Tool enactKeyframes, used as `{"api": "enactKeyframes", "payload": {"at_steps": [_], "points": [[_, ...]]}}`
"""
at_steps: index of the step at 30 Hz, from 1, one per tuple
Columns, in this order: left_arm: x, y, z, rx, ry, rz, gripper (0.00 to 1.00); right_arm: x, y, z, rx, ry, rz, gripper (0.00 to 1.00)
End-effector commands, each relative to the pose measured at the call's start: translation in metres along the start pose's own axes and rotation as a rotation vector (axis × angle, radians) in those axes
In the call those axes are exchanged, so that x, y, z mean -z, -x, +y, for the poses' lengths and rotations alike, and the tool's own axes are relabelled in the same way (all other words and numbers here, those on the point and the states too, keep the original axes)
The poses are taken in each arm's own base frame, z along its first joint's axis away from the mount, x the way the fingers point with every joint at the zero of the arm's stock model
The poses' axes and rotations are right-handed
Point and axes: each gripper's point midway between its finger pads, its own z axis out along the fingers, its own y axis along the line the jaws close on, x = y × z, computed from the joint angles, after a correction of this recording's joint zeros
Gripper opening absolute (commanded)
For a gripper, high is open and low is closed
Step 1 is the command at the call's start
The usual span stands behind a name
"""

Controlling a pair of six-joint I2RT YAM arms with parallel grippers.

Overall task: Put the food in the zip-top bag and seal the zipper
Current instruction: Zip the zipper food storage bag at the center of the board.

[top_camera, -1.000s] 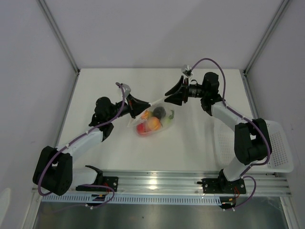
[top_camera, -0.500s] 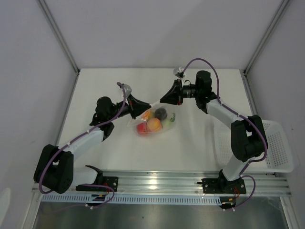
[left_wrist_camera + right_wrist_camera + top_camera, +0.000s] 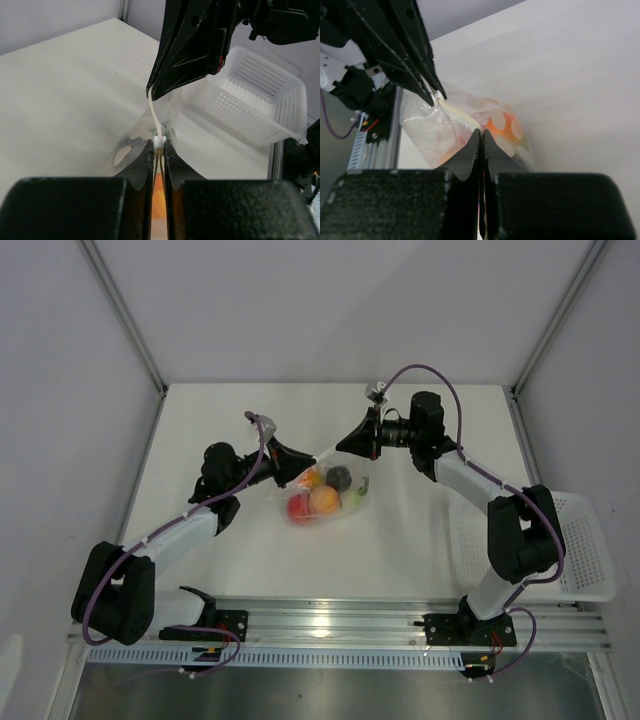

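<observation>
Zip-top bag [image 3: 340, 512] sits near the middle of your worktop [image 3: 240, 420], strung by its mouth edge between the two claws. The worktop is white and walled on three sides, and both arms reach in over it from the near rail. At its right edge, beside the right arm, you have a white slotted basket [image 3: 590, 560], well apart from the bag.

The bag is clear and crinkly. Its mouth edge is lifted on the far side, and its filled body sags toward you below that edge. Inside it you can make out the food:
- a red round one [image 3: 298, 506] at the near left
- an orange-peach round one [image 3: 322, 499] touching the red one
- a dark-purple one [image 3: 338, 476] farther back
- a green piece [image 3: 358, 490] against the right wall

The zipper [image 3: 154, 117] runs as a thin pale strip, slightly slack and bowed, from one claw to the other. Your left claw [image 3: 159, 147] is pressed together on the strip, with a small white nub of it showing just above the fingertips. Your right claw [image 3: 152, 93] is likewise pressed together, pinching the strip farther along. In the right wrist view its fingers [image 3: 467, 160] meet with no gap, and the bag's film hangs just beyond them. The two claws stand near each other, with their tips apart.
</observation>
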Motion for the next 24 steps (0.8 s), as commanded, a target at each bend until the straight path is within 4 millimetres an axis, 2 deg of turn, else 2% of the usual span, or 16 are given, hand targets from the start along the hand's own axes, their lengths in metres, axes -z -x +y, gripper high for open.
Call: {"api": "enactKeyframes", "payload": {"at_steps": [1,5,6,9,10,13,24], "points": [[0.000,0.023,0.000,-0.055,0.007,-0.051,0.01,0.016,0.024,-0.031,0.097,-0.236,-0.067,0.00],[0.000,0.023,0.003,-0.056,0.022,-0.051,0.01,0.034,0.033,-0.045,0.119,-0.380,-0.118,0.00],[0.001,0.022,0.003,-0.054,0.023,-0.048,0.01,0.040,0.029,-0.047,0.113,-0.403,-0.120,0.00],[0.001,0.023,0.003,-0.059,0.023,-0.051,0.01,0.053,0.037,-0.049,0.141,-0.458,-0.155,0.00],[0.001,0.024,0.003,-0.060,0.026,-0.053,0.01,0.056,0.032,-0.050,0.138,-0.471,-0.152,0.00],[0.001,0.025,0.003,-0.062,0.025,-0.055,0.01,0.069,0.036,-0.050,0.147,-0.509,-0.171,0.00],[0.001,0.022,0.008,-0.064,0.048,-0.050,0.01,0.092,0.033,-0.055,0.138,-0.567,-0.190,0.00]]}}
